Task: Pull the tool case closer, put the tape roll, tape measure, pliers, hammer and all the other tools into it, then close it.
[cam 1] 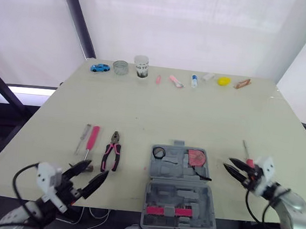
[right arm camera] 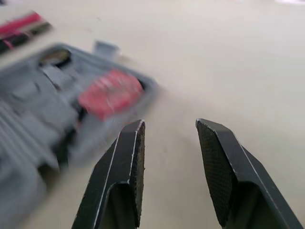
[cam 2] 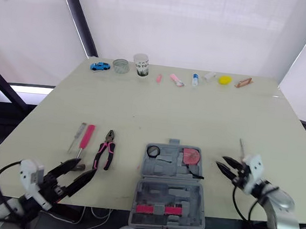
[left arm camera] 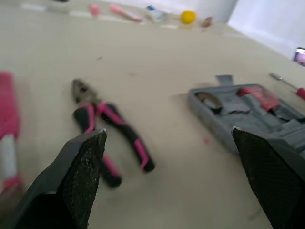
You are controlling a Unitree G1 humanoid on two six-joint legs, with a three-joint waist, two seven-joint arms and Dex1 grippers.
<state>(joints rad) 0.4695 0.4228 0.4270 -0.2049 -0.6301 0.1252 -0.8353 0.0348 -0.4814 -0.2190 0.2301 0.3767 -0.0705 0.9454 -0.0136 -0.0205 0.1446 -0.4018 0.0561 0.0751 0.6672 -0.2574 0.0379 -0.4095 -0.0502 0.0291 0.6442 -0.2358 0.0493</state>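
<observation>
Two grippers, both with fingers apart: left gripper [cam 1: 94,172] near the pliers [cam 1: 111,155], right gripper [cam 1: 230,166] beside the open tool case [cam 1: 181,191], which lies between them at the table's [cam 1: 207,114] near edge. Pliers probably rigid and weighty; grasp across both sleeved handles.

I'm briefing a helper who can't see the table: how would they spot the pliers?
Find the open grey plastic tool case at the near edge of the cream table. On the robot's left of it lie the metal pliers with pink-and-black handles. Unlike the slim pink-handled tool further left, they have two splayed handles.
</observation>
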